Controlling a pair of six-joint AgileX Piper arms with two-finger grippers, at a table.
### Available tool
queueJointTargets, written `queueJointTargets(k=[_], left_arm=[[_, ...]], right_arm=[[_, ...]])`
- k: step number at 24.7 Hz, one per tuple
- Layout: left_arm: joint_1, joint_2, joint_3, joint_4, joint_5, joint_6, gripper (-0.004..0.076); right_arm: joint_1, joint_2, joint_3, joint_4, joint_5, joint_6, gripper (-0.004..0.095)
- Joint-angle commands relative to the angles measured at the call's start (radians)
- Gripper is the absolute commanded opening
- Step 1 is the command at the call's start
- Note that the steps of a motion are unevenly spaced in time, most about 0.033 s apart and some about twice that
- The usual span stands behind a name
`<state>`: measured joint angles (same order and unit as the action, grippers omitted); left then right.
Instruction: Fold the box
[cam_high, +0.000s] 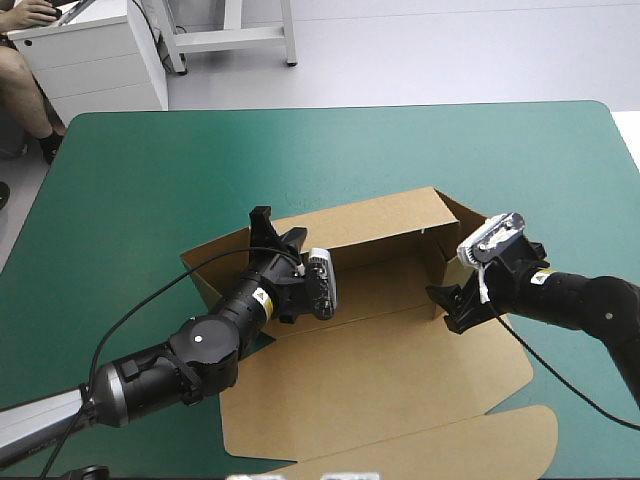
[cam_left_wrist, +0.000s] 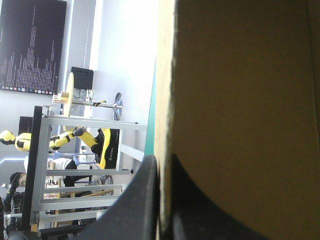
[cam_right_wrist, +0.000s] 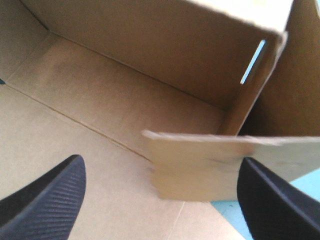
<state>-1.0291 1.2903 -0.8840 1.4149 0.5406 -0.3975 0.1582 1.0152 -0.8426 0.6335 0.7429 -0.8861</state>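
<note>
Left hand: clamping on box wall, which is blocking most of its view.
Right hand: gaping wide, holding nothing, facing side flap.

It looked like a robotics lab: a left arm and a right arm reached over the box on a table with a teal-green cover; beyond the table's far edge stood a white drawer cabinet and a white metal frame on a pale grey floor

bright even overhead light, soft shadows
</note>
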Motion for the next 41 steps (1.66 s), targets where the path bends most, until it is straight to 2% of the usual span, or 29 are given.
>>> queueJointTargets(k=[1, 5, 8, 11, 13, 16, 19, 21, 30, 37, 41], left_arm=[[-0.010, -0.030, -0.030, 0.033, -0.029, -0.017, -0.0004], [-0.010, -0.030, -0.030, 0.033, -0.031, -0.017, -0.0004], [-0.010, -0.030, -0.030, 0.033, -0.034, -0.017, -0.0004], [-0.010, -0.030, -0.030, 0.033, -0.055, -0.006, -0.0004], [-0.010, -0.030, -0.030, 0.033, -0.085, 0.038, -0.0004], [-0.010, -0.030, -0.030, 0.036, -0.131, 0.152, -0.0004], [-0.010, -0.030, -0.030, 0.049, -0.132, 0.159, -0.0004], [-0.010, -0.030, -0.030, 0.095, -0.134, 0.145, -0.0004], [0.074, -0.030, -0.029, 0.125, -0.211, 0.131, -0.0004], [0.079, -0.030, -0.029, 0.130, -0.229, 0.130, -0.0004], [0.079, -0.030, -0.029, 0.128, -0.229, 0.130, -0.0004]], right_arm=[[-0.001, -0.067, -0.071, 0.012, -0.029, 0.026, 0.0768], [-0.001, -0.073, -0.110, -0.064, -0.059, 0.090, 0.0768], [-0.001, -0.074, -0.130, -0.059, -0.212, 0.188, 0.0763], [-0.001, -0.058, -0.216, -0.069, -0.233, 0.235, 0.0684], [-0.001, -0.022, -0.317, -0.136, -0.188, 0.340, 0.0656], [-0.001, 0.074, -0.532, -0.327, -0.051, 0.564, 0.0656], [-0.001, 0.199, -0.746, -0.491, 0.106, 0.718, 0.0656], [-0.001, 0.279, -0.874, -0.543, 0.201, 0.780, 0.0656], [-0.003, 0.503, -1.054, -0.564, 0.402, 0.844, 0.0656], [-0.026, 0.597, -1.056, -0.545, 0.422, 0.857, 0.0656], [-0.104, 0.624, -1.056, -0.498, 0.484, 0.860, 0.0656]])
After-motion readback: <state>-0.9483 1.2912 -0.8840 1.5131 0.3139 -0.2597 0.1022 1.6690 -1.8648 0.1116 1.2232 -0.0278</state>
